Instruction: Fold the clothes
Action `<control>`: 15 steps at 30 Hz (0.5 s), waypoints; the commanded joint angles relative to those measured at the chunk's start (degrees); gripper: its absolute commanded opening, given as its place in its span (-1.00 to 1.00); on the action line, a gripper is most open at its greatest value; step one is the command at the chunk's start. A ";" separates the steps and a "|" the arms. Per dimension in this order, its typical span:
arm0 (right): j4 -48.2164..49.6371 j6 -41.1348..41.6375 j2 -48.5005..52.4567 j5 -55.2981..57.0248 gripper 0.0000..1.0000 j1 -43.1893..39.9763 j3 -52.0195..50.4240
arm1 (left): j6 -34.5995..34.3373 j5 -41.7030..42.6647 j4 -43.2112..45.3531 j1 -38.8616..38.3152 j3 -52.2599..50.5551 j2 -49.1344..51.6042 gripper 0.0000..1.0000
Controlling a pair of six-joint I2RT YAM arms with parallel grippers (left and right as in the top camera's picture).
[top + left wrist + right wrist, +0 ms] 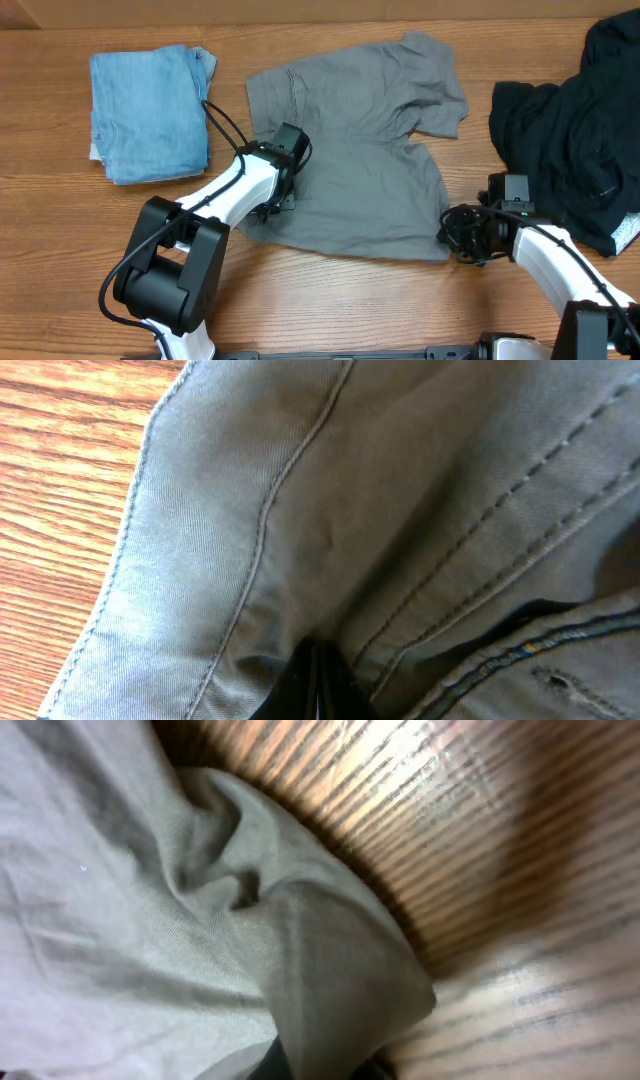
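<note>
Folded denim (150,115) lies far left. Left gripper (280,198) appears clamped on the left edge of the grey garment (370,160), mid-table. Right gripper (458,238) appears clamped on its lower right corner. Judged: first fold beginning; next, let go of the right corner. Cloth hides the fingers. Black pile (585,140) is cut off at right.

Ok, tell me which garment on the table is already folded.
The blue denim one at far left, a neat rectangle. The grey garment lies spread out mid-table; the black one is heaped at right.
</note>
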 commanded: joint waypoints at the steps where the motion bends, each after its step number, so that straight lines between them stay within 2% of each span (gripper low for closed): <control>1: -6.10 -0.42 0.00 8.09 -0.92 -0.20 9.09 | 1.11 4.11 -2.56 0.11 -5.92 5.62 -0.92; 8: -22.97 0.22 0.00 34.71 -0.88 0.57 26.23 | 1.09 4.11 -2.67 0.11 -5.92 5.62 -0.92; 9: -24.87 2.19 0.00 39.12 -0.55 1.03 27.67 | 1.07 4.13 -2.67 0.11 -5.92 5.62 -0.92; 10: -26.18 4.94 0.00 42.14 0.00 1.55 28.35 | 1.07 4.11 -2.67 0.11 -5.92 5.62 -0.92; 12: -27.19 6.27 0.00 45.55 0.44 2.27 28.63 | 1.05 4.13 -2.75 0.11 -5.92 5.62 -0.92; 13: -27.34 6.27 0.00 45.48 0.81 2.51 28.74 | 1.05 4.13 -2.84 0.11 -5.92 5.62 -0.92; 14: -27.63 6.25 0.00 45.46 0.98 2.62 29.00 | 1.05 4.13 -2.89 0.11 -5.92 5.62 -0.92; 15: -27.87 6.27 0.00 45.35 1.00 2.62 29.11 | 1.07 4.13 -2.91 0.11 -5.92 5.62 -0.92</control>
